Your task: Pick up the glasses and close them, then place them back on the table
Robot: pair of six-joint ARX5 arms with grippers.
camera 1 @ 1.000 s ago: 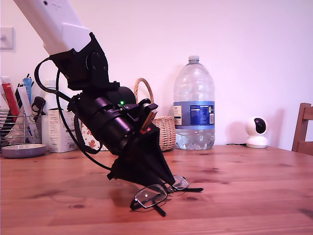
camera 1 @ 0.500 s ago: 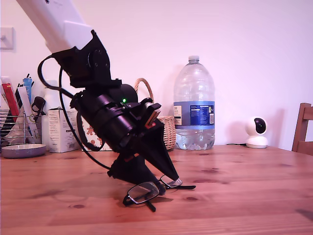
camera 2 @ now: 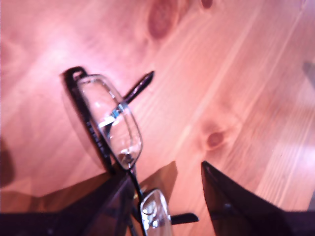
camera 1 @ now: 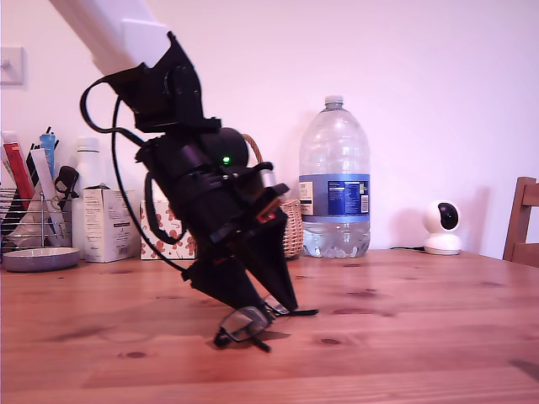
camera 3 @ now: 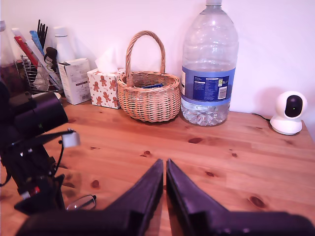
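The glasses (camera 1: 244, 324) rest on the table (camera 1: 421, 337) under my first gripper (camera 1: 268, 310), which points steeply down at them. In the first wrist view the glasses (camera 2: 110, 120) stand tilted, one lens lifted, with the bridge against one finger (camera 2: 98, 206). The other finger (camera 2: 231, 206) is well apart, so my first gripper (camera 2: 162, 169) is open. One slim arm tip pokes out behind the raised lens. My second gripper (camera 3: 164, 164) hovers over the table (camera 3: 221, 162), shut on nothing; from it I see the first arm and one lens (camera 3: 81, 202). It is outside the exterior view.
Along the back wall stand a large water bottle (camera 1: 334, 181), a wicker basket (camera 1: 289, 225), a gingerbread tissue box (camera 3: 101, 87), a white carton (camera 1: 105, 223) and a utensil rack (camera 1: 34, 210). A small white camera (camera 1: 441, 227) and a wooden chair (camera 1: 522, 220) are at the exterior view's right.
The first arm has swung more upright and shifted toward the exterior view's left. The glasses have slid left with its fingers and turned, so they look narrower.
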